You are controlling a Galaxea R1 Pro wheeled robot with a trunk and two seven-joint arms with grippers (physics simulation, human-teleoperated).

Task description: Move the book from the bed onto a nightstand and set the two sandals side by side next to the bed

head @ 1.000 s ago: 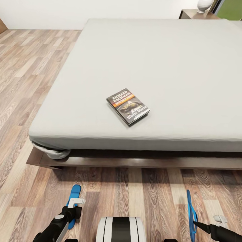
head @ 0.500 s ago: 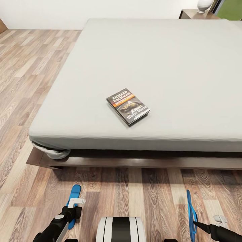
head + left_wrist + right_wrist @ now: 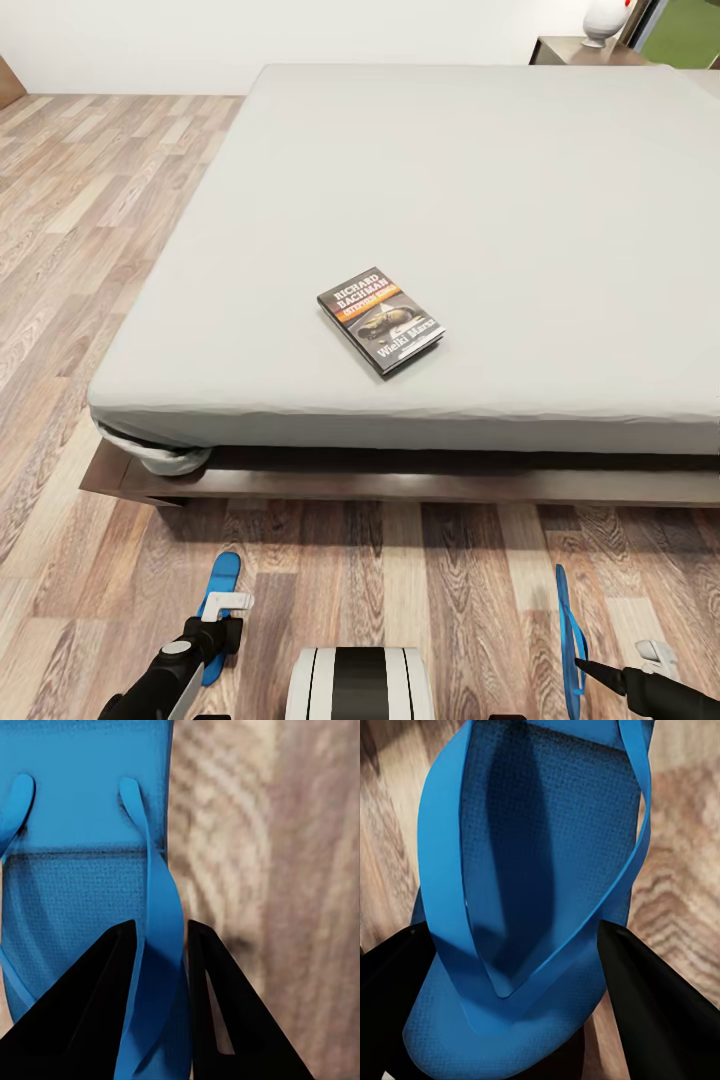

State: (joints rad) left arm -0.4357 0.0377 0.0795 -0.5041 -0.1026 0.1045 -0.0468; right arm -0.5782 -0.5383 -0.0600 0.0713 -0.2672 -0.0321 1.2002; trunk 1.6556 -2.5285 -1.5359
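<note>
Each arm carries a sandal low over the floor, in front of the near edge of the bed. The left gripper has its fingers closed on a strap of the left sandal; in the head view that sandal hangs from the left gripper with its long axis running roughly toward the bed. The right gripper has its fingers wide apart around the right sandal, one at each side edge of the sole, and it seems to be held between them (whether they truly bear on it, I cannot tell for sure). In the head view the right sandal stands on edge, its long axis also pointing toward the bed.

The relation that matters: both sandals already lie parallel, heels toward the frame, but they are well apart, one off each side of the robot's trunk. To set them side by side, the arms likely need to draw inward, and the right sandal must be turned flat.

The book lies flat on the mattress near the bed's front edge, straight ahead between the two arms, its long axis on a diagonal. It is about equally near either arm, and the nightstand is at the far right corner.
</note>
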